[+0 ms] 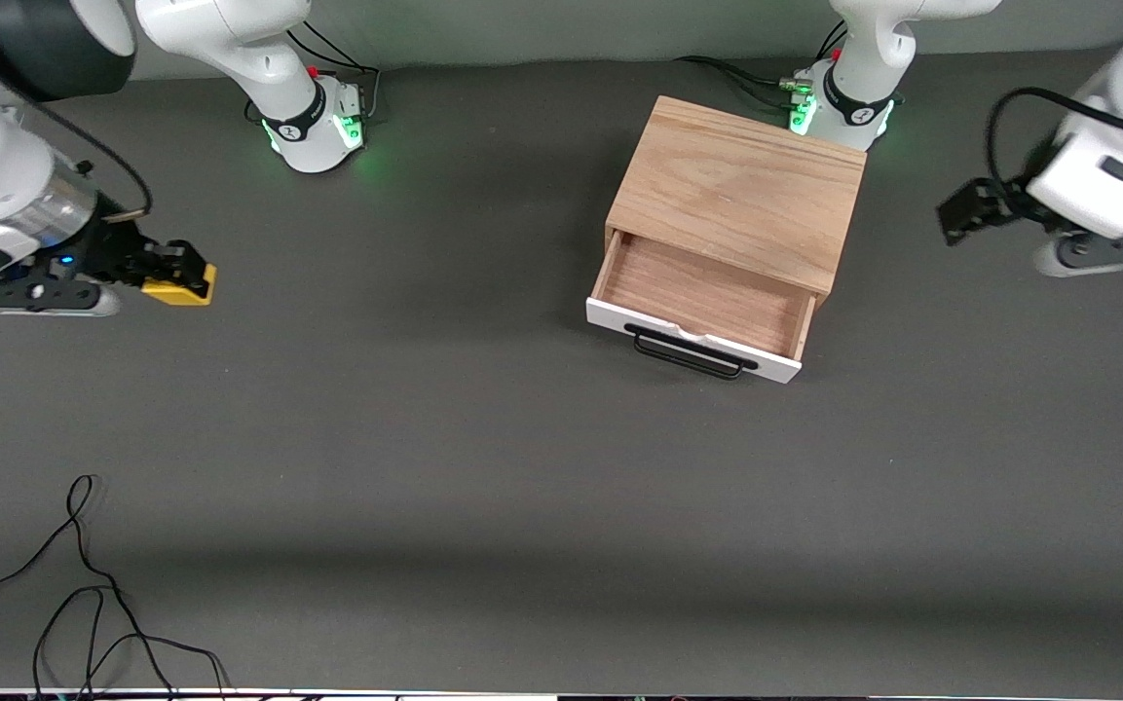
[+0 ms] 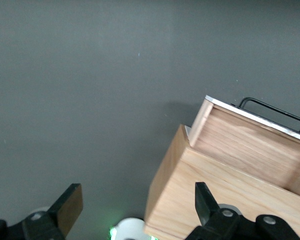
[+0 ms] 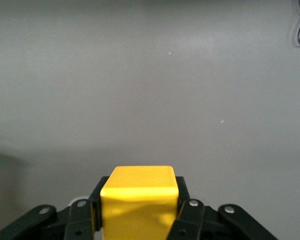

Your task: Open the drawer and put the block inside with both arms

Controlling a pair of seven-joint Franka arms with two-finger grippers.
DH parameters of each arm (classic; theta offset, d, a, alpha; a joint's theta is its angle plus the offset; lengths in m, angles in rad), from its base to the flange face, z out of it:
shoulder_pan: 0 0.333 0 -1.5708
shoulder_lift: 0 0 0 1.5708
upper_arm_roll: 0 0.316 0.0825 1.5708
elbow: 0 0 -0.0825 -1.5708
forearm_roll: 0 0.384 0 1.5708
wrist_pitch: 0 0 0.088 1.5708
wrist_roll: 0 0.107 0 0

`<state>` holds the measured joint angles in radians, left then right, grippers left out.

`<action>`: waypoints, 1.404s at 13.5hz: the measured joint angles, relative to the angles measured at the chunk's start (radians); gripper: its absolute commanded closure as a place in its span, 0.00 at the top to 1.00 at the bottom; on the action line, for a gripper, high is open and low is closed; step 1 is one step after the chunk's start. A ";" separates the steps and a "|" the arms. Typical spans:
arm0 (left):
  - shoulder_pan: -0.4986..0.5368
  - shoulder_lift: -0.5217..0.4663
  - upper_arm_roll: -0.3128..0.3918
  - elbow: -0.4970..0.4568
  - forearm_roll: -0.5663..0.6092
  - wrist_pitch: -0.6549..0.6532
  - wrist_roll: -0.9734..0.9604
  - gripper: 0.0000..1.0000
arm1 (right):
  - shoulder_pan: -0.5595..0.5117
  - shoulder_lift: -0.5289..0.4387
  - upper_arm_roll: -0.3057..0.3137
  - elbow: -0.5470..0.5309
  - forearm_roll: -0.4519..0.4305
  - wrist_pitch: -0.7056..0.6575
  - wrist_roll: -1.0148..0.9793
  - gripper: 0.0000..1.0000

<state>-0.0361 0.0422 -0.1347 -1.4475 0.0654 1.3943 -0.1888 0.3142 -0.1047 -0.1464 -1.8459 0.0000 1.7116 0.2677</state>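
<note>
So the right gripper (image 1: 193, 276) has its jaws pinching the block (image 1: 181, 289), the little yellow cube, one jaw on each side, and it's over the tabletop (image 1: 483, 506) well away from the drawer (image 1: 702, 302), out at the right arm's end. The drawer is already pulled out of its oak box (image 1: 738, 190), white front and black handle (image 1: 688, 352) facing the front camera, wood interior bare. Looks to me like the opening step is done and we're in the carry step: next move needs the right arm to swing the block across to the drawer, get it over the open tray and let go. That arm is held high, gripper pointing almost straight down. The left gripper (image 2: 135, 210) has its jaws spread with nothing in them, up beside the oak box at the left arm's end, waiting.
</note>
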 measured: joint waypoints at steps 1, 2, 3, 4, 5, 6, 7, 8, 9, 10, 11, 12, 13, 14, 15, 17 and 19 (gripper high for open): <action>0.023 0.001 0.000 -0.028 -0.001 0.052 0.056 1.00 | 0.038 0.000 0.001 0.000 0.000 -0.003 0.056 0.36; 0.035 0.002 0.000 -0.055 -0.002 0.095 0.085 1.00 | 0.082 0.000 0.002 0.000 0.000 -0.003 0.115 0.36; 0.038 0.004 -0.001 -0.075 -0.002 0.118 0.096 1.00 | 0.128 0.000 0.004 0.000 0.000 -0.003 0.175 0.36; 0.038 0.005 -0.005 -0.083 -0.003 0.126 0.097 1.00 | 0.175 0.000 0.006 -0.001 0.000 0.000 0.236 0.36; 0.037 0.004 -0.011 -0.086 -0.003 0.126 0.097 1.00 | 0.221 0.001 0.008 -0.001 0.000 0.009 0.295 0.36; 0.037 0.004 -0.015 -0.087 -0.003 0.125 0.097 1.00 | 0.270 0.004 0.009 0.000 0.001 0.024 0.361 0.36; 0.037 0.004 -0.016 -0.087 -0.003 0.125 0.097 1.00 | 0.317 0.013 0.009 0.002 0.001 0.043 0.431 0.36; 0.038 0.004 -0.015 -0.087 -0.003 0.124 0.097 1.00 | 0.367 0.030 0.010 0.011 0.001 0.060 0.507 0.36; 0.038 0.004 -0.015 -0.088 -0.003 0.124 0.097 1.00 | 0.417 0.061 0.011 0.036 0.001 0.074 0.586 0.36; 0.038 0.004 -0.015 -0.088 -0.003 0.124 0.097 1.00 | 0.464 0.105 0.011 0.078 0.001 0.083 0.661 0.36; 0.038 0.004 -0.015 -0.088 -0.003 0.121 0.097 1.00 | 0.508 0.161 0.012 0.134 0.001 0.090 0.735 0.36; 0.038 0.004 -0.015 -0.088 -0.004 0.117 0.097 1.00 | 0.545 0.224 0.012 0.199 0.001 0.094 0.803 0.36; 0.038 0.004 -0.016 -0.088 -0.005 0.111 0.097 1.00 | 0.579 0.294 0.012 0.270 0.001 0.095 0.870 0.36; 0.038 0.004 -0.015 -0.088 -0.010 0.109 0.098 1.00 | 0.609 0.365 0.012 0.341 0.001 0.096 0.932 0.36; 0.038 0.003 -0.014 -0.089 -0.021 0.109 0.100 1.00 | 0.633 0.435 0.013 0.411 0.001 0.096 0.990 0.36; 0.038 -0.016 -0.013 -0.111 -0.035 0.115 0.104 1.00 | 0.661 0.573 0.027 0.558 0.001 0.098 1.090 0.35; 0.033 -0.060 -0.001 -0.168 -0.042 0.143 0.105 1.00 | 0.665 0.689 0.069 0.682 0.001 0.098 1.162 0.35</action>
<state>-0.0034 -0.0177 -0.1354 -1.6151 0.0236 1.5370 -0.0833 0.9790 0.5838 -0.0777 -1.1639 0.0007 1.8095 1.4298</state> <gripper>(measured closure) 0.000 0.449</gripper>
